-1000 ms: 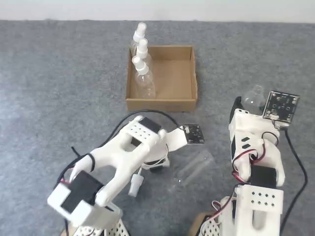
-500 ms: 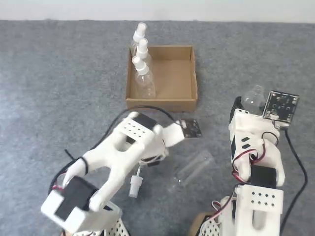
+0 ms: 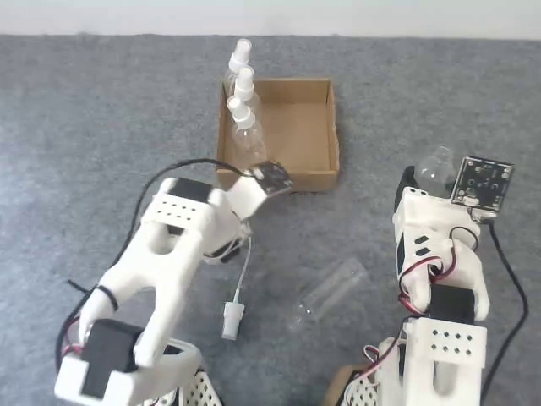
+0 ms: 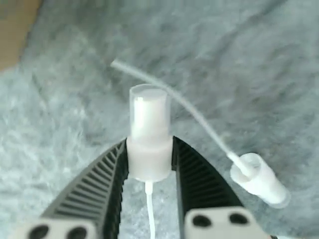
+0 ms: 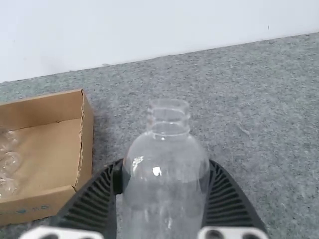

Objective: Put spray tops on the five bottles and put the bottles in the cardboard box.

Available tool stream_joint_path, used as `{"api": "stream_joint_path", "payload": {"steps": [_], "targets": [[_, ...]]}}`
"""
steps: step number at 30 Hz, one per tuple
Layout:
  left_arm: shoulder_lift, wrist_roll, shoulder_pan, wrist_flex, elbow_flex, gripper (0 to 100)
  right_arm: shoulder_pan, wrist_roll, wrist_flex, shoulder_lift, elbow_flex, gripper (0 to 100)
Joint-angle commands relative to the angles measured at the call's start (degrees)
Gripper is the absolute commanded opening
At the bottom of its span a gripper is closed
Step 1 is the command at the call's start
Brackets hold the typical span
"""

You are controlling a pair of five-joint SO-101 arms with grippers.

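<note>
Spray top clamped upright in left gripper, tube hanging between; bottle clamped neck-up in right gripper, likely for capping.

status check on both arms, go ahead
Left gripper shut on spray top. Right gripper shut on uncapped bottle. Three capped bottles in box. Spare bottle, spare top lying loose.

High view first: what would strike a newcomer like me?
The right tool grips a clear uncapped bottle, while the left tool pinches a white spray top. Three capped bottles stand in the cardboard box, along its left wall, and another bottle lies on the carpet.
</note>
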Motion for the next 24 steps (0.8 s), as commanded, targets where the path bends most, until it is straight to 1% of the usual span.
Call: {"api": "stream_joint_path", "payload": {"steps": [1,5,7,10,11,16,20,24], "targets": [[-2.8,1.4,-3.2,0.7,-2.5,4,-0.5,0.0,-1.5,-1.2,-0.8,8.4],[-2.8,1.6,-5.4,2.2,-2.1,5,-0.5,0.0,-1.5,-1.2,-0.7,8.4],[-2.8,1.6,-5.5,2.2,-0.8,8,-0.5,0.0,-1.5,-1.2,-0.7,8.4],[-2.8,1.6,-5.6,2.0,1.6,17,-0.5,0.0,-1.5,-1.2,-0.7,8.4],[-2.8,1.6,-5.7,2.0,1.8,18,-0.5,0.0,-1.5,-1.2,-0.7,8.4],[-2.8,1.6,-5.2,2.0,1.6,18,-0.5,0.0,-1.4,-1.2,-0.7,8.4],[-2.7,1.6,-4.8,-0.7,2.2,18,-0.5,0.0,-1.4,-1.2,-0.7,8.4],[-1.7,1.4,-4.4,-0.1,2.2,18,-0.5,0.0,-1.4,-1.1,-0.7,8.4]]}}
